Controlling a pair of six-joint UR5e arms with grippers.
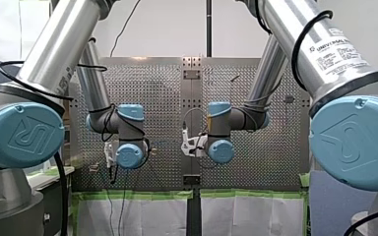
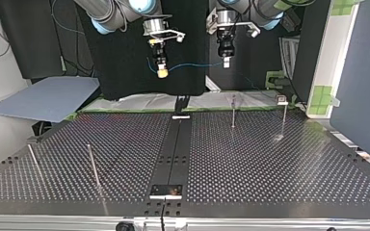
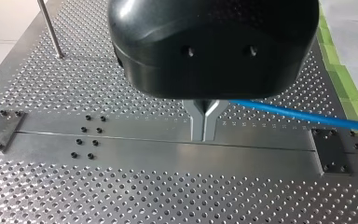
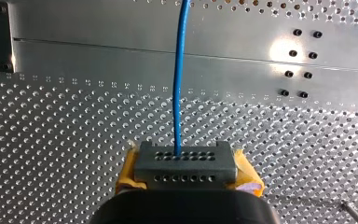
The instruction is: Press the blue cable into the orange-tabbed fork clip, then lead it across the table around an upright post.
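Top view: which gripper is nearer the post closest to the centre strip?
Left: my left gripper hangs in line with the post; my right gripper sits toward the view's left.

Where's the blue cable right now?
In the top view the blue cable is strung in the air between my right end effector, at the left, and my left end effector, at the right, above the table.

upright posts point(image 2: 93, 166) at both sides, middle open

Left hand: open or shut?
Shut: in the left wrist view the left hand's metal fingers meet at their tips, and the cable runs out from behind them.
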